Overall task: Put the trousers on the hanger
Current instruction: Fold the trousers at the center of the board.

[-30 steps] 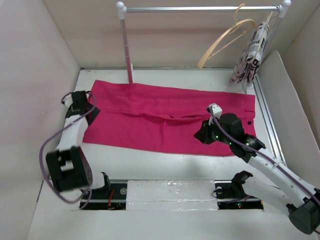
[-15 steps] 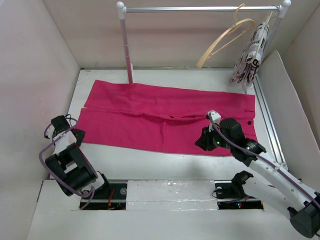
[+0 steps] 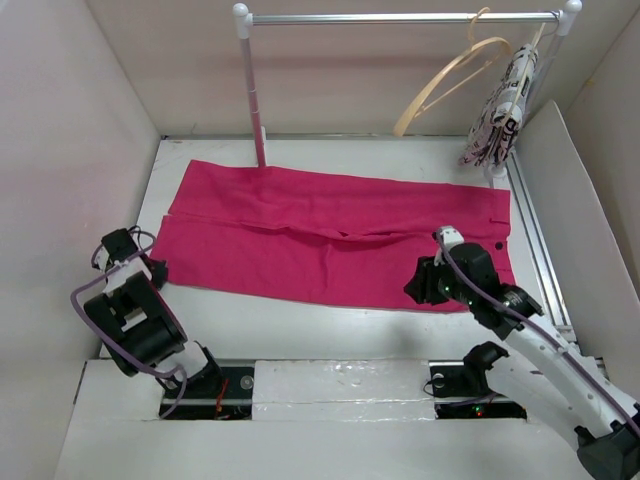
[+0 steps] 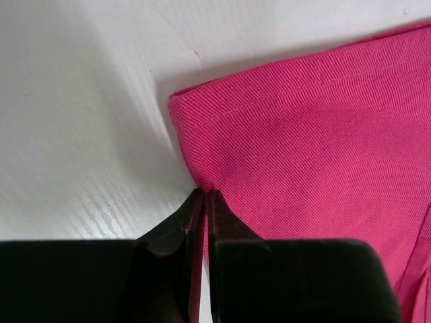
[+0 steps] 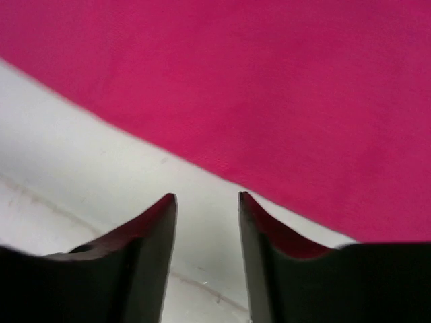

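The magenta-pink trousers [image 3: 330,225] lie flat across the table, legs to the left, waist with a dark button to the right. The tan wooden hanger [image 3: 450,80] hangs on the white rail at the back right. My left gripper [image 3: 157,270] is at the trousers' near left hem corner. In the left wrist view its jaws are shut [image 4: 204,193], with the tips touching the hem edge of the cloth [image 4: 303,134]. The hem edge is pinched between them. My right gripper [image 3: 415,285] is open and empty [image 5: 207,196] over the trousers' near edge [image 5: 269,81].
The white rail [image 3: 400,17] with its left post [image 3: 255,100] spans the back. A black-and-white patterned garment [image 3: 500,110] hangs at its right end. White walls close in the left, right and back sides. Bare white table [image 3: 300,320] lies between the trousers and the arm bases.
My left arm has drawn back from the trousers' left edge to the near left hem corner. My right gripper has slid right along the trousers' near edge and opened.
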`<state>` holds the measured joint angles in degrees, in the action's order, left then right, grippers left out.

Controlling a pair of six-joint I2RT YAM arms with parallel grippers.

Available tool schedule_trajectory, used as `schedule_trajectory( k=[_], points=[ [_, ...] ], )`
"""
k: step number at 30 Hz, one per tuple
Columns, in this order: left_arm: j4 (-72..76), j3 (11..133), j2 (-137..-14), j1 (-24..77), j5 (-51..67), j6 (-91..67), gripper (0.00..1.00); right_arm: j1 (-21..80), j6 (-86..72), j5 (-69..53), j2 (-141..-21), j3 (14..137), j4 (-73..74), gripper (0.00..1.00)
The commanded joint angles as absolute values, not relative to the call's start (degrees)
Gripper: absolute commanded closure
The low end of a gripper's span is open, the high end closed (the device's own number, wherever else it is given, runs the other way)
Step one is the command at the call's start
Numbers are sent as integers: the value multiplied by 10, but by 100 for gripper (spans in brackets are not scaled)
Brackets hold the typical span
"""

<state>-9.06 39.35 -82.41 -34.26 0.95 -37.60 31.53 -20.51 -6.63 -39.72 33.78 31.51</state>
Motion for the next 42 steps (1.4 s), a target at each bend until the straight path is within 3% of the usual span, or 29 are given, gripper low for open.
schedule_trajectory(
  k=[1,4,12,17,24,33,36,38,39,40,42],
  points=[
    [-114,402,-806,-344,37,-355,100,277,-245,42,-398,371,385,51],
    [-124,401,-736,-320,40,-372,100,218,-260,70,-404,373,414,38],
    [-142,419,-600,-283,31,-400,100,-4,-262,80,-453,341,421,30],
    [-119,427,-574,-277,62,-435,100,-112,-337,93,-575,357,396,44],
    [-103,457,-592,-261,74,-454,100,-187,-442,157,-616,355,397,44],
    [-76,432,-616,-261,74,-467,100,-214,-458,122,-705,356,345,47],
    [-91,446,-624,-261,51,-464,100,-220,-446,105,-726,355,330,59],
    [-104,464,-628,-261,27,-463,100,-226,-399,101,-721,371,328,89],
    [-110,470,-630,-261,26,-462,100,-226,-398,101,-721,383,330,89],
    [-113,478,-632,-261,19,-461,100,-226,-381,112,-715,397,334,99],
    [-126,495,-638,-261,6,-459,100,-217,-335,133,-690,430,354,100]
  ],
)
